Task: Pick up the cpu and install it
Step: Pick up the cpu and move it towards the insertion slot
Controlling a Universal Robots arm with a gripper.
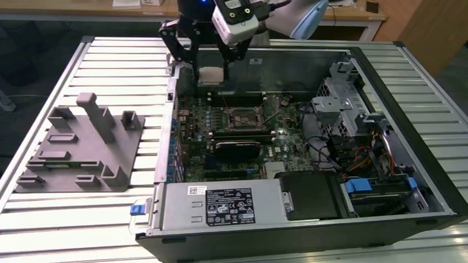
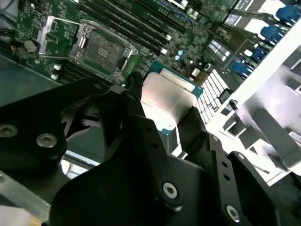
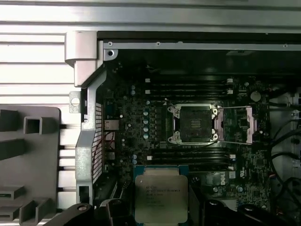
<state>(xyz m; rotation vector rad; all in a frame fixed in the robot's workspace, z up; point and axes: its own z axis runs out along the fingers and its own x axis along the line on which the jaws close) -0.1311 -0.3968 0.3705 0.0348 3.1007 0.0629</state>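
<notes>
Silvery-topped cpu (image 1: pixel 210 74) sits clamped between the fingers of the gripper (image 1: pixel 210 81), upper middle of the exterior view, above the far part of the open computer case (image 1: pixel 329 234). We note the motherboard socket (image 3: pixel 195 123) bare, its load plate swung open beside it in the first wrist view. Grey fixture (image 1: pixel 80 148) lies outside the case, at the exterior view's left.

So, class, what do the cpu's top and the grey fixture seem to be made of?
The cpu: top looks like pale satin metal, silvery and faintly reflective. The grey fixture: probably matte plastic, uniformly dull grey without glints.
</notes>
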